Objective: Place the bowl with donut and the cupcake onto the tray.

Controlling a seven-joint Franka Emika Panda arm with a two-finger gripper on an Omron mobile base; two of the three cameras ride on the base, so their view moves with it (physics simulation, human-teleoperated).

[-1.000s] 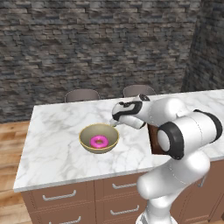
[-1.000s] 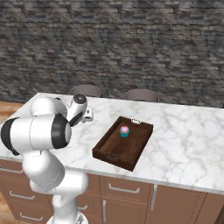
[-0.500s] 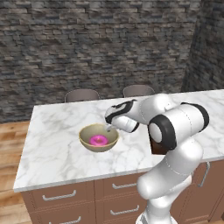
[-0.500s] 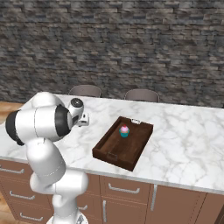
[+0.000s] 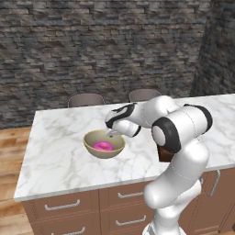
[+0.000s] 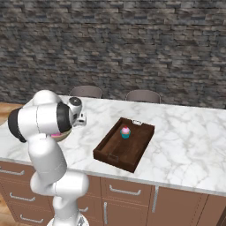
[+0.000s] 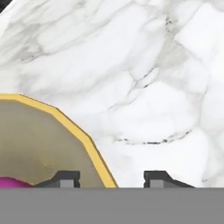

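Bowl [image 5: 104, 144] first: it sits on the marble table [image 5: 59, 156] right at the fingers [image 5: 110, 134], wide and tan with a paler rim, and the pink donut [image 5: 103, 146] lies in the bottom of it. From where I stand, the arm reaches forward and down so that the fingers come to the bowl's far-right edge. In the hand view the two dark fingertips [image 7: 65, 179] stand on either side of the yellowish rim [image 7: 83, 140]: one is over the inside of the bowl, close to a sliver of the donut [image 7: 11, 183], and the other is outside it, over bare marble [image 7: 144, 87]. The fingers are spread apart with the rim between them, but I cannot tell whether they are pressing on it or merely straddling it. The bowl looks tilted and rests on the table. Well off to the far side of the fingers, past the arm, the dark brown tray [image 6: 115, 150] lies flat on the same table, and the small cupcake [image 6: 126, 132] with its teal wrapper and pink frosting stands upright inside it, toward the end farthest from the table's front edge. Bowl and tray are well apart from each other.
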